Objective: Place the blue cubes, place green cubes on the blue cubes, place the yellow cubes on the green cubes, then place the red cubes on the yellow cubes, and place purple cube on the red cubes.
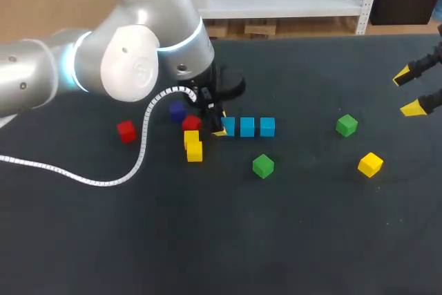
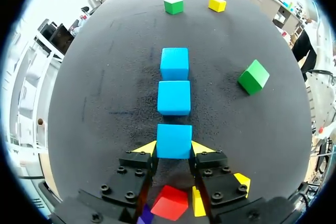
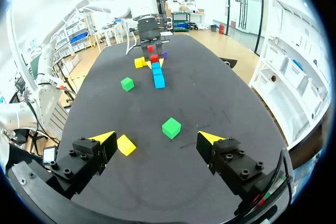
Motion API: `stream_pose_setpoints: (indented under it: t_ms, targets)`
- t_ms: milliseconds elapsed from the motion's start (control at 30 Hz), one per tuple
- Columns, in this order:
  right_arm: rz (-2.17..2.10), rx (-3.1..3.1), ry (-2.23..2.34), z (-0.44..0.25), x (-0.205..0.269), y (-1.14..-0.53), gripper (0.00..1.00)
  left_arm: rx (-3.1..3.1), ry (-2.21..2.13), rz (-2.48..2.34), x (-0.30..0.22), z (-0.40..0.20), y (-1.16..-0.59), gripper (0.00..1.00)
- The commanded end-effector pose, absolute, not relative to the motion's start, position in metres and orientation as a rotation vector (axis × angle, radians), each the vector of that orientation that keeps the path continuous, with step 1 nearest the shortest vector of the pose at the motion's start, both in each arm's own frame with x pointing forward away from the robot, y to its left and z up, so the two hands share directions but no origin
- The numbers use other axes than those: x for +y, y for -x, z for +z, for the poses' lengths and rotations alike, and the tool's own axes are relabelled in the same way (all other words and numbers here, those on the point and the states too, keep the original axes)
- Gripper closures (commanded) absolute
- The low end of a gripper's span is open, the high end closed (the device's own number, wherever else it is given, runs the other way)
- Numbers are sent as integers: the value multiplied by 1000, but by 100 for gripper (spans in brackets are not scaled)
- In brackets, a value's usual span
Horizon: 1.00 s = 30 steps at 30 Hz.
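Blue cubes [image 1: 247, 127]: three, in a row mid-table. Left gripper [image 2: 173, 148]: closed on the end cube [image 2: 174, 141], yellow tips touching both sides. Right gripper [image 3: 157, 139]: spread wide, holding nothing; green cube [image 3: 171, 128] and yellow cube [image 3: 125, 145] just ahead.

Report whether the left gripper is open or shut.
Shut: the left gripper has both yellow tips touching opposite sides of the blue cube at the near end of the row of three.
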State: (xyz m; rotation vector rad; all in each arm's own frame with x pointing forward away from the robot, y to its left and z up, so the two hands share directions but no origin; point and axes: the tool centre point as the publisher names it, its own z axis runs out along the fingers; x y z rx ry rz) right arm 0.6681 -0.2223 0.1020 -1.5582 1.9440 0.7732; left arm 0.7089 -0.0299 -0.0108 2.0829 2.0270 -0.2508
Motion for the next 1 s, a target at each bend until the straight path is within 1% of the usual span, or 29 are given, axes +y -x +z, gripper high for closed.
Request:
stream_pose_setpoints:
  t_ms: [33, 233, 267, 300, 367, 400, 433, 467, 533, 633, 667, 767, 800, 833, 1000]
  targets:
    - [773, 1942, 1558, 102, -222, -668, 0, 2028, -2088, -254, -30, -11, -711, 100]
    - [773, 1942, 1558, 102, -222, -668, 0, 2031, -2090, -257, -29, -12, -711, 100]
    - [773, 1942, 1558, 102, -222, -668, 0, 2032, -2090, -258, -29, -12, -711, 99]
    - [773, 1942, 1558, 102, -222, -668, 0, 2032, -2091, -258, -29, -12, -711, 95]
    - [773, 1942, 1558, 102, -222, -668, 0, 2032, -2091, -259, -29, -12, -711, 81]
    - [773, 1942, 1558, 102, -222, -668, 0, 2032, -2091, -259, -29, -12, -711, 77]
    - [773, 1942, 1558, 102, -222, -668, 0, 2032, -2090, -260, -29, -12, -711, 76]
    - [773, 1942, 1558, 102, -222, -668, 0, 2032, -2090, -259, -29, -12, -712, 78]
    - [773, 1942, 1558, 102, -222, -668, 0, 2034, -2088, -259, -29, -12, -712, 78]
    - [773, 1942, 1558, 102, -222, -668, 0, 2035, -2086, -261, -29, -13, -713, 71]
    - [773, 1942, 1558, 102, -222, -668, 0, 2036, -2087, -262, -29, -13, -713, 63]
    - [773, 1942, 1558, 102, -222, -668, 0, 2037, -2087, -268, -29, -13, -713, 49]
    - [773, 1942, 1558, 102, -222, -668, 0, 2040, -2089, -273, -29, -13, -713, 20]
    - [773, 1942, 1558, 102, -222, -668, 0, 2041, -2089, -277, -30, -12, -713, 0]
    - [773, 1942, 1558, 102, -222, -668, 0, 2062, -2046, -296, -25, -3, -716, 0]
